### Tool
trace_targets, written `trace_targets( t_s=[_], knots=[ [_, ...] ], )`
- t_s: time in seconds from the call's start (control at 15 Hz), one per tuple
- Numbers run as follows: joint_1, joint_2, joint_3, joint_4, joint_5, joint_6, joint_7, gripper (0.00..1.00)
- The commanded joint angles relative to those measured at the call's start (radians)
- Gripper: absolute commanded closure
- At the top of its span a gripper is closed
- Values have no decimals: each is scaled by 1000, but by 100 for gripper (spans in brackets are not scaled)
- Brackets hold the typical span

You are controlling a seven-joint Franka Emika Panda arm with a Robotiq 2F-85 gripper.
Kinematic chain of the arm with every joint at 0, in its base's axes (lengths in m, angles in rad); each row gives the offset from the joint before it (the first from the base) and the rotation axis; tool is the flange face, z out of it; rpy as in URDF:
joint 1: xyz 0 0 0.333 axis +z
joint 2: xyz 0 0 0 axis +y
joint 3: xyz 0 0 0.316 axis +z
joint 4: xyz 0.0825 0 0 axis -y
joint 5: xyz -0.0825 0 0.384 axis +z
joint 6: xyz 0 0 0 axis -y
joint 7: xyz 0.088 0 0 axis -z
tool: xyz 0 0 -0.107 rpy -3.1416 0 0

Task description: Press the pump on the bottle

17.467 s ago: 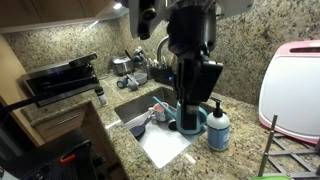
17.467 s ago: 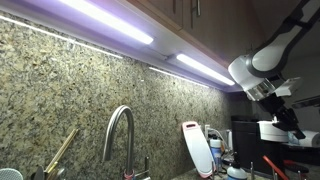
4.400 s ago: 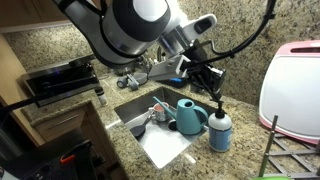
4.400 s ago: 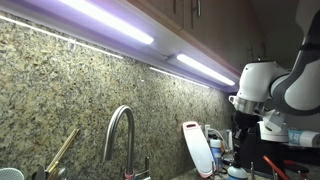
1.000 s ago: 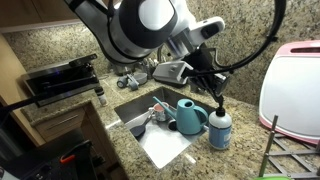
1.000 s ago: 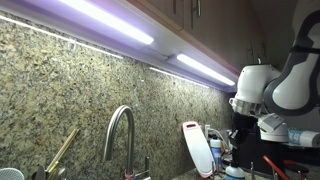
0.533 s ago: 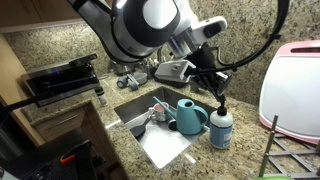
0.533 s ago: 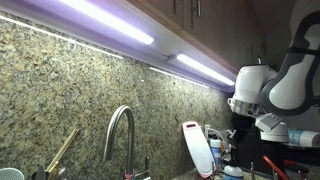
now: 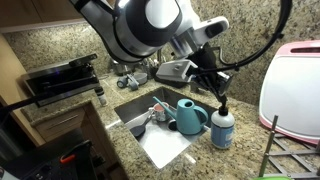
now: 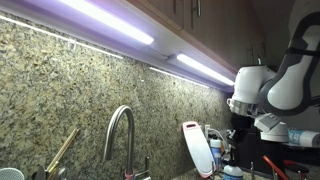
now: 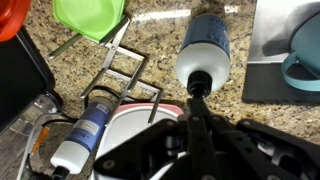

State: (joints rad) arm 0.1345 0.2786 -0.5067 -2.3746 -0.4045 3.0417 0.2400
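On granite counter (image 9: 240, 160) — bottle (image 9: 221, 129) beside sink (image 9: 163, 143)

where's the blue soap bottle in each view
In an exterior view: the bottle stands right of centre, directly under the shut tool.
In an exterior view with the faucet: the bottle is at the bottom edge, right of centre, just below the shut tool.
Wrist view: the bottle is at top centre, seen from above.
Shared landmark: the pink-edged cutting board.
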Motion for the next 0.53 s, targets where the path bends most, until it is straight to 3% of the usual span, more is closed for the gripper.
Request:
trace_targets(
  t_s=[0.0,0.47],
  knots=[
    [-2,13,6,6,3,-31,-6,100],
    [-16,30,16,18,17,-39,-10,100]
  ],
)
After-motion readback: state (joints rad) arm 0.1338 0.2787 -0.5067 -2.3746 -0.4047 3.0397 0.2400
